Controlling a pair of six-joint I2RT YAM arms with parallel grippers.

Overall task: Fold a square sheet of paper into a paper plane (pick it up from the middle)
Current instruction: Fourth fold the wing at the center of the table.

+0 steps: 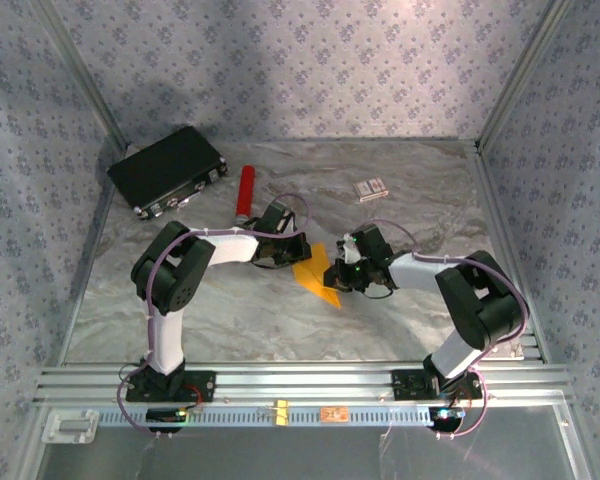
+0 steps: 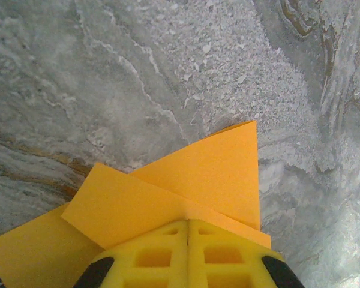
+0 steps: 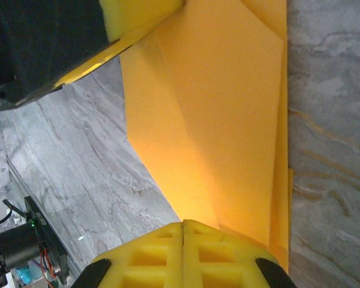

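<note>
The orange-yellow sheet of paper (image 1: 315, 275) lies mid-table, folded into overlapping flaps with a point toward the near edge. My left gripper (image 1: 295, 250) is at its left side and my right gripper (image 1: 342, 268) at its right. In the left wrist view, the shut left gripper (image 2: 187, 221) rests on the paper (image 2: 216, 174), which spreads out under the yellow fingers (image 2: 156, 258). In the right wrist view, the right gripper (image 3: 183, 223) is also shut, its tip on a crease of the paper (image 3: 228, 120). The left gripper's yellow finger (image 3: 138, 18) touches the far edge. Whether either pinches a layer I cannot tell.
A black case (image 1: 168, 168) sits at the back left, with a red cylinder (image 1: 246, 190) beside it. A small white-and-red box (image 1: 371, 188) lies at the back right. Patterned walls enclose the marble table (image 1: 230, 320). Aluminium rails (image 1: 300, 380) run along the near edge.
</note>
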